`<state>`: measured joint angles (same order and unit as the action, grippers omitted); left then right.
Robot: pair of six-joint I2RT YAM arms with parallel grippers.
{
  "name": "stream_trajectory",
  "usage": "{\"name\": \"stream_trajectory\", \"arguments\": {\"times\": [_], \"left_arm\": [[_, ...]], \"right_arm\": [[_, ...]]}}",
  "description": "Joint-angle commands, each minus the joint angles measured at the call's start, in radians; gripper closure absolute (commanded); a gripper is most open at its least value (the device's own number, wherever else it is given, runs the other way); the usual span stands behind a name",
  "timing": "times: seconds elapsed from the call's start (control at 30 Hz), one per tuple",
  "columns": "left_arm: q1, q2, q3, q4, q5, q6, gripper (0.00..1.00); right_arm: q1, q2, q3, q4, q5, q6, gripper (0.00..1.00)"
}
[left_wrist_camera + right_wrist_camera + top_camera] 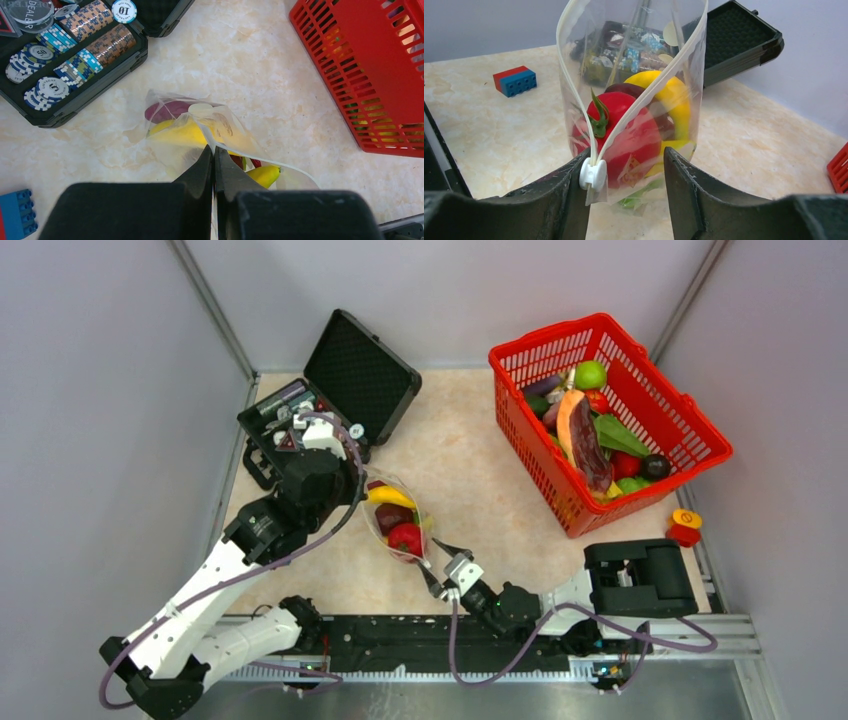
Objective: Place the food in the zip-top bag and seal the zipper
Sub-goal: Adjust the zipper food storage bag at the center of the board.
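Spread fingers of my right pincer (626, 165) flank one end of the clear bag (599, 50), its white slider (592, 175) touching one finger. My left pincer (214, 152) is clamped shut on the bag's far edge. A red tomato (634, 135) and other yellow and purple food (674, 95) sit inside; the zipper (626, 120) gapes.

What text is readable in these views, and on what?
"DEALER": clear disc in the case.
"10": white chip.
Print on the other chips: too small to read.
Print on the bag: blurred.
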<state>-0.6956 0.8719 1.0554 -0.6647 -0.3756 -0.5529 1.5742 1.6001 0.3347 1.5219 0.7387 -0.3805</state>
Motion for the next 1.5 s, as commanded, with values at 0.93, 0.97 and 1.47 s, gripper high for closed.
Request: {"name": "stream_trajectory", "arguments": {"times": [0.93, 0.97, 1.47], "left_arm": [[0.007, -0.022, -0.009, 0.073, -0.004, -0.013, 1.00], [0.007, -0.022, -0.010, 0.073, -0.005, -0.014, 1.00], [0.010, -0.035, -0.018, 0.079, 0.005, -0.008, 1.00]], "right_arm": [[-0.063, -0.015, -0.043, 0.200, -0.117, 0.089, 0.90], [-0.062, -0.012, -0.041, 0.200, -0.117, 0.084, 0.92], [-0.081, -0.054, -0.067, 0.199, -0.118, 0.081, 1.00]]}}
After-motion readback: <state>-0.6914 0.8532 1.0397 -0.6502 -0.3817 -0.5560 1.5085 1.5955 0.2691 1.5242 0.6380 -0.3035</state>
